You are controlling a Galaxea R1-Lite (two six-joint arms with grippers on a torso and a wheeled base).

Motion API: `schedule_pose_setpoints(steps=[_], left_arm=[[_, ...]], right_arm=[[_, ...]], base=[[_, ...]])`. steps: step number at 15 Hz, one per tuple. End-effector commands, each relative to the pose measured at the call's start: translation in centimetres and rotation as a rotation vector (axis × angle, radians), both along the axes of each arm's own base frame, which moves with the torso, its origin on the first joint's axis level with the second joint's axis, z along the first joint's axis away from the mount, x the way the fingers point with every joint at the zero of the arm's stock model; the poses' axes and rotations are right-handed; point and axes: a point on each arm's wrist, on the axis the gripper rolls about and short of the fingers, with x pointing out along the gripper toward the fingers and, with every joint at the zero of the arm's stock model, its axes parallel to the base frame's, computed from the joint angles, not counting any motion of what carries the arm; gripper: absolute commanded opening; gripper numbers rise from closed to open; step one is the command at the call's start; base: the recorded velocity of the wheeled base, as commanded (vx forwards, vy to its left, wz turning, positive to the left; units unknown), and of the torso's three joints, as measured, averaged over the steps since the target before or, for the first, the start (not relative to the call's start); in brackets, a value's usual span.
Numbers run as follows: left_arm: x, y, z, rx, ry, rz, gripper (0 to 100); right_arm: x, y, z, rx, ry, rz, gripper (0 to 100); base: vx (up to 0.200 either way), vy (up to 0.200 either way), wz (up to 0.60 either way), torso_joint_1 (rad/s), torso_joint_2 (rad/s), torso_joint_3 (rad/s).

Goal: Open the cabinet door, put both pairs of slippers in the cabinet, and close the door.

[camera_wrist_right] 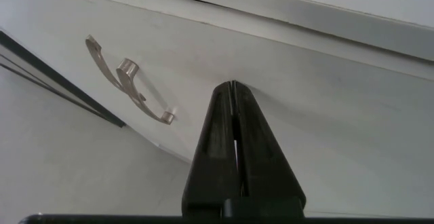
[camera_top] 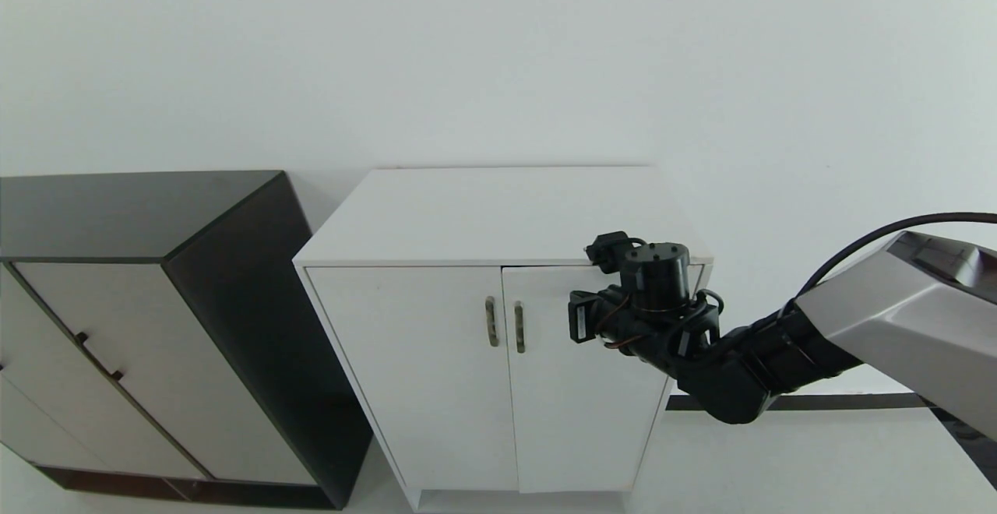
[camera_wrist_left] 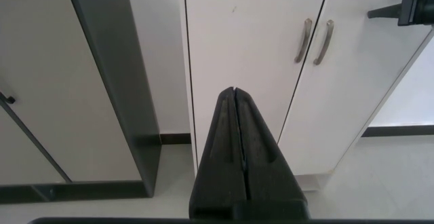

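I saw right fingers [camera_wrist_right: 218, 136] together near right cabinet door [camera_top: 576, 413]; upright handle [camera_top: 519, 327] lay leftward; left fingers [camera_wrist_left: 224, 136] together, farther.

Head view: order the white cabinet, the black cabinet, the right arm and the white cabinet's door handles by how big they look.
Largest: white cabinet and black cabinet, about alike; the black one runs off frame, so they are left unranked.
Then: right arm, enlarged by nearness.
Smallest: door handles.
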Motion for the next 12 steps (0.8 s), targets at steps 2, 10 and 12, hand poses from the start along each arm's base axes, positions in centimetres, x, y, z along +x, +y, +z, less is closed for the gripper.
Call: schedule_pose_setpoints(steps=[2, 10, 12], left_arm=[[0.01, 0.0, 0.0, 0.0, 0.001, 0.0, 0], [0.01, 0.0, 0.0, 0.0, 0.001, 0.0, 0], [0.01, 0.0, 0.0, 0.0, 0.001, 0.0, 0]], right_arm=[[0.31, -0.08, -0.2, -0.001, 0.001, -0.006, 0], [1.09, -0.42, -0.24, 0.004, -0.005, -0.023, 0], [1.16, -0.53, -0.24, 0.004, -0.005, -0.026, 0]], base=[[0.0, 0.0, 0.0, 0.0, 0.0, 0.0], [0.0, 0.0, 0.0, 0.0, 0.0, 0.0], [0.0, 0.0, 0.0, 0.0, 0.0, 0.0]])
